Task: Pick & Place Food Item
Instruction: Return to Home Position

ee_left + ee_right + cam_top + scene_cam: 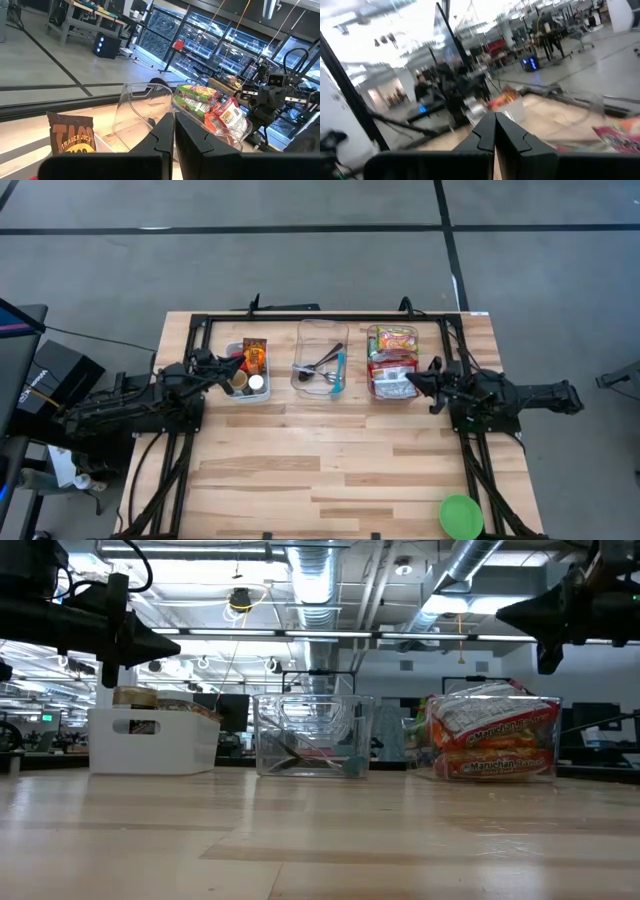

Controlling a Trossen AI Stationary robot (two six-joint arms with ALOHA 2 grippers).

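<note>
Spoons (320, 367) lie together in the middle of three bins lined up at the back of the counter (330, 465). With nothing loose near the bins, the sorting looks done, and the step in hand appears to be taking both arms back to rest.

At far left, the left hand (238, 364) hovers above the left edge of the white bin (190, 745), clear of its rim. Its fingers (165, 137) are pressed together and hold nothing. That bin holds a brown snack bag (254, 355) and a white-lidded jar (257, 383).

Next comes the middle clear bin (322, 332), with the cutlery on its floor and a blue baby spoon (340, 372) against its right wall.

The right clear bin (418, 755) is packed with noodle packets (392, 360). The right hand (410, 381) hangs above that bin's right side, closed and empty.

A green round dish (460, 516) sits at the front right corner, well apart from everything else.

The next move probably calls for each arm to draw back toward its own side. Each should keep its height until the fingertips are past the bin rims, and no grip is needed.
</note>
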